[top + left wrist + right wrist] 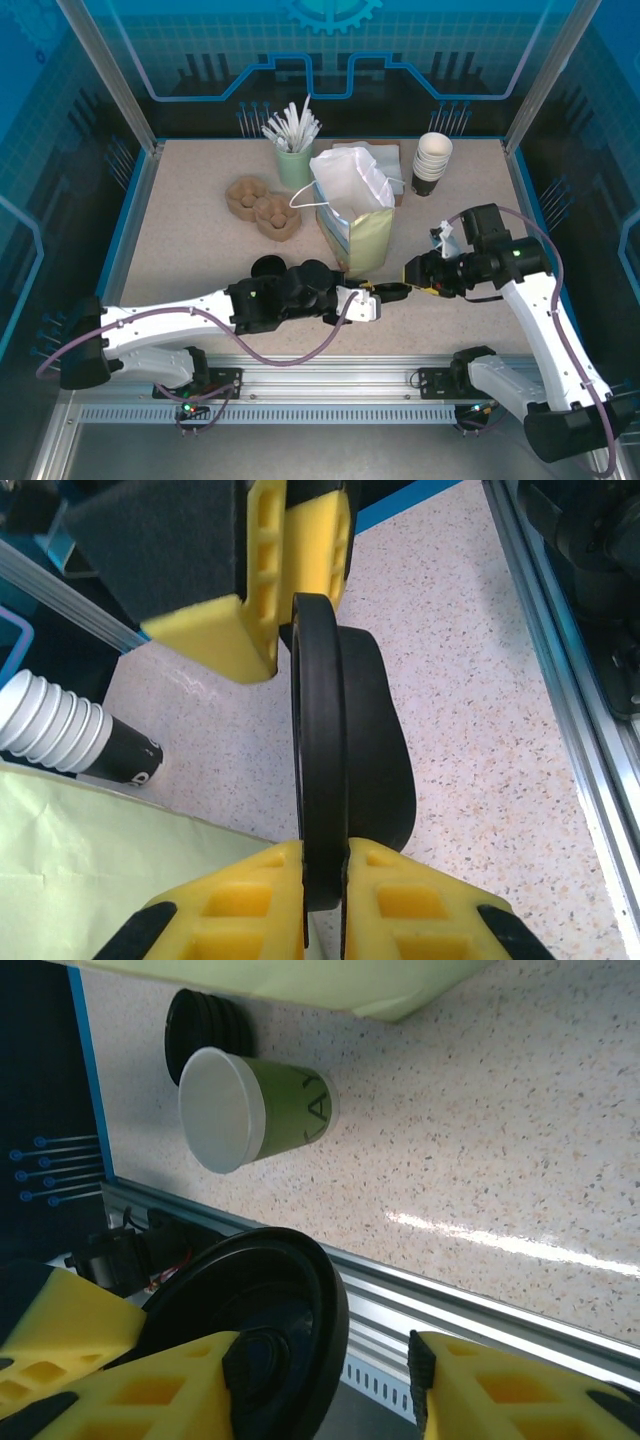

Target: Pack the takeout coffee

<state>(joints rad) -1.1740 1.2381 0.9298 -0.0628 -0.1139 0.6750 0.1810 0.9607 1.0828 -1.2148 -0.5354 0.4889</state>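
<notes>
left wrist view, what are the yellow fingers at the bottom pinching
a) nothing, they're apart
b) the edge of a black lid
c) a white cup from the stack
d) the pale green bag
b: the left gripper is closed on the rim of the black lid, which stands on edge between its two yellow fingers.
</notes>
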